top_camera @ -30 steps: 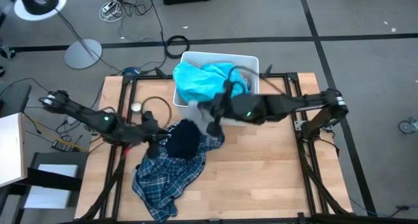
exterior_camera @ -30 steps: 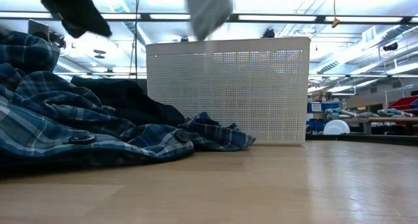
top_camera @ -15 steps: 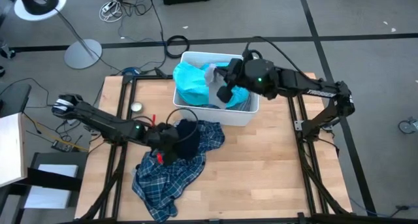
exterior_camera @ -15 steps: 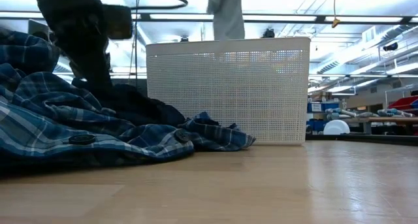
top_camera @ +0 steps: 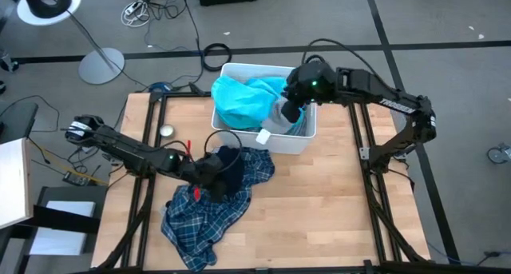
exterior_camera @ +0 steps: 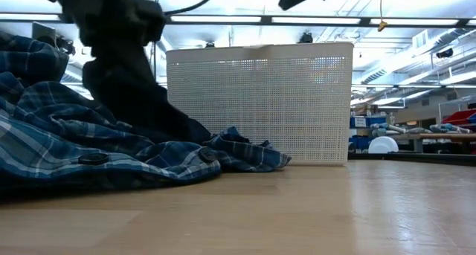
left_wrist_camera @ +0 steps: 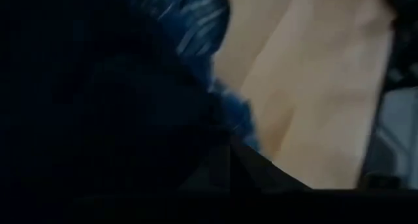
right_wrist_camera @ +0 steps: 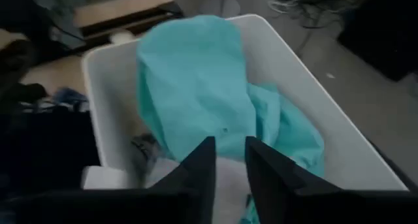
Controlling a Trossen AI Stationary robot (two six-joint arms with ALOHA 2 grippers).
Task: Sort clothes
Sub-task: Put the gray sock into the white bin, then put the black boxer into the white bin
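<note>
A white bin (top_camera: 289,143) stands at the table's far middle, with a turquoise piece (top_camera: 242,98) and a grey top (top_camera: 281,125) lying in it. My right gripper (right_wrist_camera: 228,168) hovers open above the bin, over the grey top, with nothing between its fingers. In front of the bin a navy plaid shirt (top_camera: 204,218) lies spread on the wood, and a dark navy garment (top_camera: 231,164) rests on it. My left gripper (top_camera: 212,170) reaches in from the table's left and is shut on that dark garment. My left gripper comes slanting down from the table's left into the dark navy garment's left side (top_camera: 221,167). The cloth and the gripper itself hide the fingertips. In the low view the cloth (exterior_camera: 123,69) rises in a peak under the gripper, and its lower part lies on the plaid shirt (exterior_camera: 59,143).
The bin's perforated wall (exterior_camera: 260,99) stands right behind the heap. A small round white object (top_camera: 166,131) lies near the table's far left. Bare wood (top_camera: 335,202) takes up the table's right half. Metal frame rails run along both sides.
My right gripper has carried the grey top from over the table's middle toward the far edge, above the bin, and let go; the top now lies in the bin. My left gripper has moved right and down onto the dark navy garment and taken hold.
</note>
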